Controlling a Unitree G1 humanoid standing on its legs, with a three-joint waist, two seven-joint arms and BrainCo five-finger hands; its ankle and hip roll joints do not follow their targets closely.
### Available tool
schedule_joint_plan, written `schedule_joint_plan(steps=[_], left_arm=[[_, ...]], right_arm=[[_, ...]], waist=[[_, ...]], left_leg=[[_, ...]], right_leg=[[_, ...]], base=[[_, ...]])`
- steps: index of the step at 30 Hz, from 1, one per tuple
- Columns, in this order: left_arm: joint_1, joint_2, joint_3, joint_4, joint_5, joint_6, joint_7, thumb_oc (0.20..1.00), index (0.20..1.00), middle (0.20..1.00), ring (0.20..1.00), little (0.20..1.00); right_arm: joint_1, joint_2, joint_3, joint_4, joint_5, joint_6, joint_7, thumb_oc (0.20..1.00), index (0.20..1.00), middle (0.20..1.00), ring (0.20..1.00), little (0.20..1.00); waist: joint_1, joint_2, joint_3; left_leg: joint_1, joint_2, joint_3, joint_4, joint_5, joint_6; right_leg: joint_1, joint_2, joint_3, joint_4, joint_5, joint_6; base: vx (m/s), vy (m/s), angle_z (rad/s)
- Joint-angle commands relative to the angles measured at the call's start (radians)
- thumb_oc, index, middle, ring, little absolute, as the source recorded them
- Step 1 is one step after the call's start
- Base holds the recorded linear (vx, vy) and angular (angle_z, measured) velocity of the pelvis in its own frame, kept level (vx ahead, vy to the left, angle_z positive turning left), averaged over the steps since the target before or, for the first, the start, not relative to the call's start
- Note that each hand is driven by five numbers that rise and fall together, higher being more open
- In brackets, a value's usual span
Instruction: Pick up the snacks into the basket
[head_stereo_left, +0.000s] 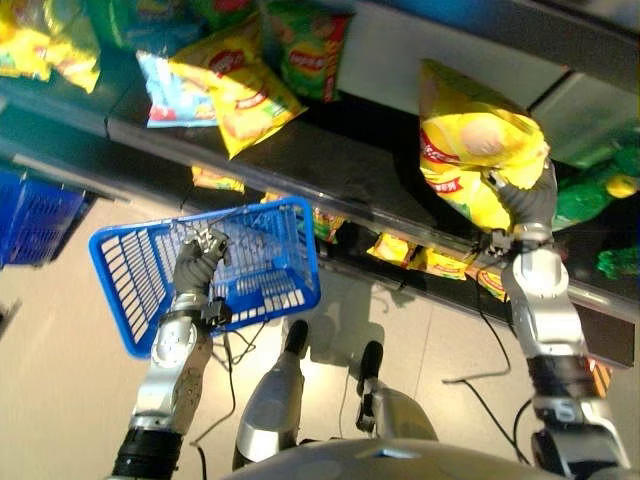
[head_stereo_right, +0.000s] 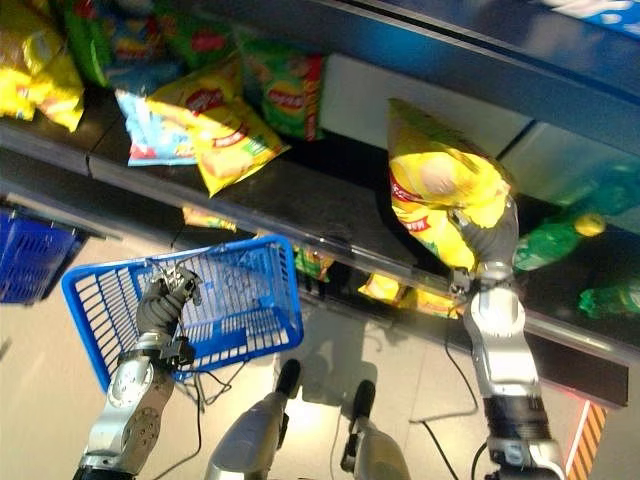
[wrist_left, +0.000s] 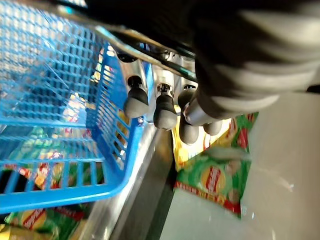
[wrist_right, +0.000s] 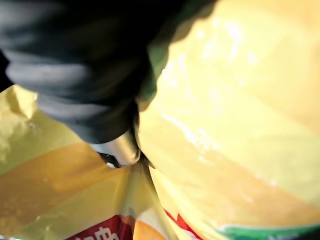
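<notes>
- Right wrist view is showing the right hand (wrist_right: 100, 95) pressed tight against glossy yellow film — its fingers are clenching the yellow snack bag (head_stereo_left: 475, 160) near the bag's lower edge.
- In the left eye view that bag is hanging in the air at about two o'clock, lifted off the dark shelf (head_stereo_left: 330, 160) and well apart from the basket.
- The left hand (head_stereo_left: 198, 262) is curling round the wire handle of the blue basket (head_stereo_left: 140, 270), which is sitting at about nine o'clock, tilted, with nothing visible inside it.
- More snack bags (head_stereo_left: 245, 95) are lying on the shelf at about eleven o'clock; a second blue basket (head_stereo_left: 35, 215) is showing at the far nine o'clock edge.
- The bag is looking puffed and light, soft and crushable, with slick film likely to slip — gripping a crimped seam or corner seems safer than squeezing the middle.
- The carry across to the basket is the step judged to be in hand.
</notes>
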Motion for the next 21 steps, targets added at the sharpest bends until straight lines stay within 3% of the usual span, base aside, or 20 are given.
schedule_joint_plan(steps=[1, 7, 21], left_arm=[[-0.006, 0.019, 0.043, -0.152, -0.001, -0.093, -0.045, 0.200, 0.200, 0.200, 0.200, 0.200], [0.006, 0.010, 0.037, -0.145, 0.001, -0.088, -0.060, 0.200, 0.200, 0.200, 0.200, 0.200], [-0.094, 0.033, -0.079, -0.149, -0.043, -0.091, -0.123, 0.200, 0.200, 0.200, 0.200, 0.200]], right_arm=[[0.026, -0.013, -0.010, -0.051, -0.041, -0.113, 0.058, 0.200, 0.200, 0.200, 0.200, 0.200], [0.096, 0.018, 0.011, -0.043, -0.017, -0.113, 0.104, 0.200, 0.200, 0.200, 0.200, 0.200], [0.170, 0.002, 0.250, 0.025, -0.035, -0.108, 0.288, 0.200, 0.200, 0.200, 0.200, 0.200]], waist=[[-0.011, -0.018, -0.185], [-0.024, -0.018, -0.205], [-0.044, -0.026, -0.189]], left_leg=[[0.050, -0.026, 0.054, 0.019, -0.108, 0.036], [0.083, -0.018, 0.061, 0.006, -0.114, 0.033], [0.088, -0.003, 0.067, -0.022, -0.096, 0.021]], right_leg=[[0.036, -0.032, -0.009, 0.049, -0.094, 0.073], [0.061, -0.026, 0.002, 0.041, -0.100, 0.071], [0.046, -0.013, 0.007, 0.048, -0.102, 0.066]], base=[[0.07, -0.003, -0.13], [0.05, -0.011, -0.12], [-0.01, -0.004, -0.01]])
